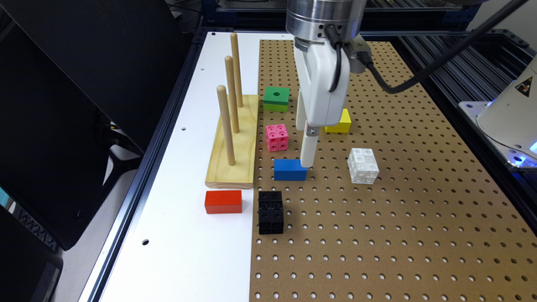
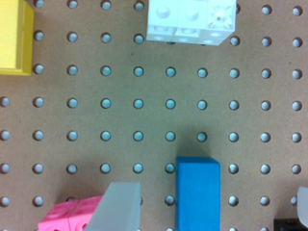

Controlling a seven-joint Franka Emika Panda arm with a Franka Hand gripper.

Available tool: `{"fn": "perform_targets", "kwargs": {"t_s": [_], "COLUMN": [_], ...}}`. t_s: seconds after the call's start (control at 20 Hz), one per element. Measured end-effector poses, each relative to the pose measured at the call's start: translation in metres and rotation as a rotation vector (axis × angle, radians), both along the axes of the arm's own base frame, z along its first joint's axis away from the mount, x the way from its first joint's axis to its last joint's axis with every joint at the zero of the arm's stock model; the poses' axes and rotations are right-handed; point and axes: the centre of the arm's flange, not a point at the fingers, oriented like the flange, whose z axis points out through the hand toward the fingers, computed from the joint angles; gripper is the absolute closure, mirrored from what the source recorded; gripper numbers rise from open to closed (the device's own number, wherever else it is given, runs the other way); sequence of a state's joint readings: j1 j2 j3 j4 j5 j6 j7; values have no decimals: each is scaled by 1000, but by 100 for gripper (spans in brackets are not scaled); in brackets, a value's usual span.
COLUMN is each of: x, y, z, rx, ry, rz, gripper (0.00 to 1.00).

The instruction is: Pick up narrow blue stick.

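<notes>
The tool (image 2: 211, 209) hangs low over the pegboard bench (image 1: 398, 218), its fingers (image 2: 118, 207) spread wide on either side of the narrow blue stick (image 1: 290, 170), which lies flat between them, not yet touched. From the stick, the pink cube (image 1: 277, 137) sits at about eleven o'clock, the clear cube (image 1: 363, 165) at three, the black block (image 1: 270, 212) at seven. The red block (image 1: 223, 201) lies on the white strip, just below the wooden peg stand (image 1: 235, 142).
</notes>
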State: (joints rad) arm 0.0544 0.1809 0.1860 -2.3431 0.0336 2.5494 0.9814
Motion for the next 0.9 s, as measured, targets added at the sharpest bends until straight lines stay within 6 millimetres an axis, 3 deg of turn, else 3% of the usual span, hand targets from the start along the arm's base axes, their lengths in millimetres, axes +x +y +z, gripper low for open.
{"fn": "perform_targets", "kwargs": {"t_s": [0.25,0.6,0.9], "x": [3,6,10], "y": [-1,-1,0], "z": [1,-35,-36], "rx": [2,13,15], "ry": [-3,-2,-6], "rz": [-3,-7,-8], "gripper": [0,0,0]}}
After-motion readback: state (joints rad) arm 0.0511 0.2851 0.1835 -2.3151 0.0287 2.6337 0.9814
